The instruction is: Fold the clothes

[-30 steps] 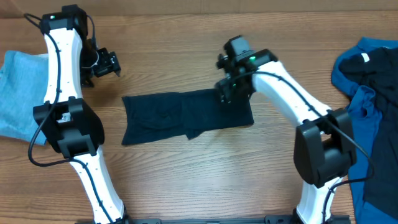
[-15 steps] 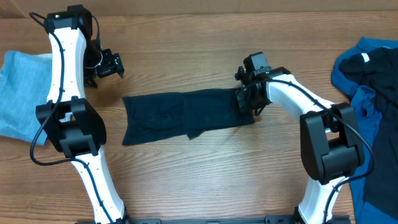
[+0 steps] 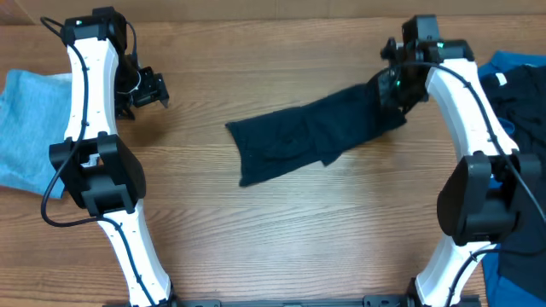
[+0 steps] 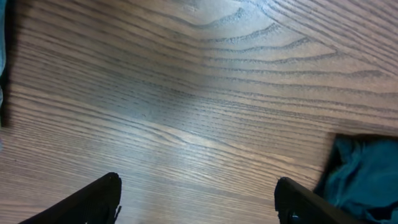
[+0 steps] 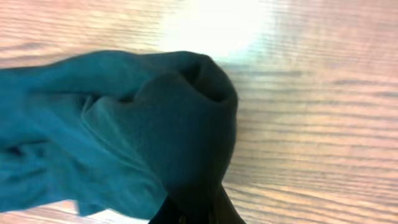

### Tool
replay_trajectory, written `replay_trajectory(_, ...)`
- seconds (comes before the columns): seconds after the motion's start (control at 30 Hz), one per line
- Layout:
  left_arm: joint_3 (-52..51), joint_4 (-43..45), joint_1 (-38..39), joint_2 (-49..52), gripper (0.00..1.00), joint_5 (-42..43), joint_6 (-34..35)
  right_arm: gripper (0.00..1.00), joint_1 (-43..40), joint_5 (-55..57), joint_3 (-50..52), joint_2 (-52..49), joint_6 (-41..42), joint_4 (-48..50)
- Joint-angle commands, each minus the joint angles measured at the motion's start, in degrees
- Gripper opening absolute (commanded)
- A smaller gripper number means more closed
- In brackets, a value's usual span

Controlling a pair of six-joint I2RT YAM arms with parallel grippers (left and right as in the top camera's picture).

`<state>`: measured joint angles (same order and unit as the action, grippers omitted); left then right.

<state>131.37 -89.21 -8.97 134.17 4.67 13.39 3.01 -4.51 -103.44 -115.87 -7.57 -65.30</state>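
A folded dark navy garment lies stretched slantwise across the middle of the table, its right end raised. My right gripper is shut on that right end; in the right wrist view the dark cloth bunches up and hides the jaws. Over bare wood at the far left hangs my left gripper, open and holding nothing; its two fingertips stand wide apart in the left wrist view. A corner of teal-looking cloth shows at that view's right edge.
A light blue garment lies at the left edge. A heap of royal blue and dark clothes fills the right edge, close behind the right arm. Bare wood lies in front of the dark garment.
My right gripper closed on the garment's right end and pulled it to the right and away, dragging the whole garment rightward and slanting it. The left arm has stayed put.
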Motion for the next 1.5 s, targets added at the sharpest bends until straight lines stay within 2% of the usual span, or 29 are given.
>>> replay_trajectory(0.0,1.11,0.04,0.11,-0.35,0.83,-0.17,-0.07,0.04,4.74,-0.28,-3.26,1.33,0.11,-1.75)
replay_trajectory(0.3,1.11,0.83,0.11,-0.35,0.85,-0.17,-0.09,0.05,19.67,-0.26,-3.23,1.31,8.70,-1.60)
replay_trajectory(0.47,1.11,1.01,0.39,-0.35,0.86,-0.17,-0.07,0.05,24.48,-0.61,-3.23,1.31,9.38,0.09)
replay_trajectory(0.73,1.11,0.98,0.85,-0.37,0.86,-0.20,-0.11,0.05,29.92,-1.79,-3.02,-0.31,9.35,5.05)
replay_trajectory(0.87,1.11,0.98,0.76,-0.37,0.86,-0.22,-0.11,0.19,32.02,-1.79,-3.02,-3.41,9.35,5.66)
replay_trajectory(0.93,1.11,0.98,0.76,-0.35,0.86,-0.22,-0.11,0.21,32.59,-1.81,-3.02,-4.76,9.35,5.81)
replay_trajectory(1.27,1.11,1.01,0.76,-0.35,0.86,-0.24,-0.11,0.20,32.74,-7.23,-2.97,-5.81,9.38,7.82)
replay_trajectory(1.3,1.11,1.01,0.76,-0.35,0.86,-0.22,-0.11,0.27,32.79,-7.28,-2.97,-5.81,9.35,7.78)
replay_trajectory(1.33,1.11,0.98,0.76,-0.35,0.86,-0.24,-0.09,0.48,32.79,-7.34,-2.97,-5.81,9.38,7.61)
replay_trajectory(1.37,1.11,1.01,0.74,-0.35,0.86,-0.24,-0.11,0.58,32.79,-7.52,-2.97,-5.81,9.35,7.34)
replay_trajectory(1.43,1.11,1.01,0.76,-0.35,0.84,-0.20,-0.09,0.65,32.79,-9.03,-2.97,-5.81,9.35,7.28)
replay_trajectory(1.47,1.11,0.98,0.81,-0.35,0.80,-0.07,-0.07,0.67,32.79,-9.33,-2.97,-5.81,9.33,7.15)
